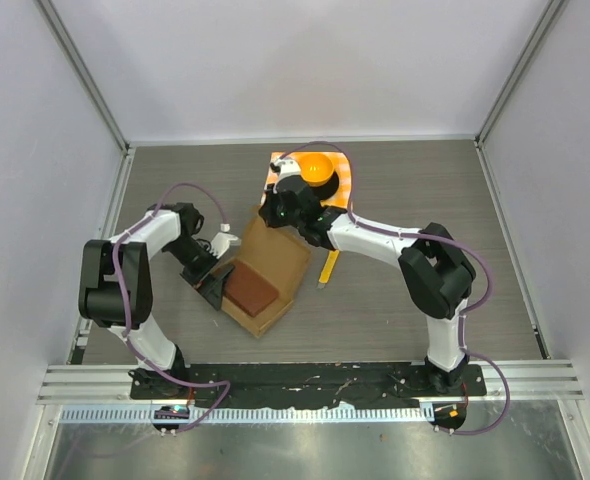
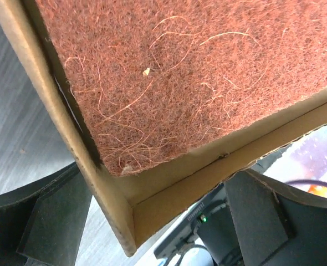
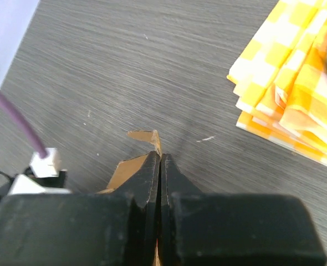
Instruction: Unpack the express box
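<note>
- Cardboard is what I am gripping: my right gripper [image 3: 159, 166] is clamping a thin edge of the express box [image 1: 275, 262]. The jaws are pressed together with only the board between them.
- In the top view that grip is sitting at the box's twelve o'clock corner. The box itself is lying aslant at the middle of the table [image 1: 425, 200], between my two arms.
- My left gripper [image 1: 212, 286] is standing wide open at the box's eight o'clock side, holding nothing. Through its wrist camera I am seeing the box's near corner between my two fingers [image 2: 41, 221]; whether they are touching the wall I cannot tell.
- Inside the box a reddish-brown fibrous slab [image 2: 197, 72] is lying flat against the low wall, at the seven o'clock end.
- At twelve o'clock from the box an orange-checkered cloth [image 1: 343, 182] is lying folded on the table with an orange round thing [image 1: 317, 166] on it. A yellow stick-like thing [image 1: 328, 268] is lying at three o'clock, just beside the box.
- I am judging the unpacking as partly done: the box is standing open, and the things outside it may be its unpacked contents.
- What is remaining, as I am reading it, is the slab, which is not yet lifted out. My open left jaws are looking best placed for that while the right steadies the box.
</note>
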Available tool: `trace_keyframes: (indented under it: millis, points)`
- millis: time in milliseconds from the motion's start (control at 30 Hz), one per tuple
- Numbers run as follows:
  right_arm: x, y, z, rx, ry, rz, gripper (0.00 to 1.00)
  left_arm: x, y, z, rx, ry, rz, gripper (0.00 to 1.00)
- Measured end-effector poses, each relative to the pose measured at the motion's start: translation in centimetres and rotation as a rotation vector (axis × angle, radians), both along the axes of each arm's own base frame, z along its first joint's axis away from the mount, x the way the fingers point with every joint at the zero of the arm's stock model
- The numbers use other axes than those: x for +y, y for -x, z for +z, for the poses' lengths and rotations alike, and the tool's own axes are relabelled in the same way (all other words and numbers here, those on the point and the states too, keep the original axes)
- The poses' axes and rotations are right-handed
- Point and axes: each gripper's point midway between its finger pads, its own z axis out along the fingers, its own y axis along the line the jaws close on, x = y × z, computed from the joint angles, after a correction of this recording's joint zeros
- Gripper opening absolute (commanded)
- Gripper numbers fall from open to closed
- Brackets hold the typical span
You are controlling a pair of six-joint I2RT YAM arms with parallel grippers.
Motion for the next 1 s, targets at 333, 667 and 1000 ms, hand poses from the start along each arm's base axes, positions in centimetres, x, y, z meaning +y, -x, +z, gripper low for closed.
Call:
trace_keyframes:
  millis: [333, 667, 1000]
  points:
    - [-0.5, 1.3, -3.0, 0.028, 0.074, 0.053, 0.01, -1.8, -4.6, 8.5, -0.141, 0.250, -0.043, 1.00]
    - [-1.0, 2.1, -1.9, -0.037, 0.119, 0.103, 0.01, -1.7, -2.0, 6.1, -0.031, 0.355, -0.051, 1.00]
    - [1.8, 3.3, 5.8, -0.239, 0.126, 0.231, 0.01, -1.1, -1.5, 5.2, -0.026, 0.322, -0.079, 1.00]
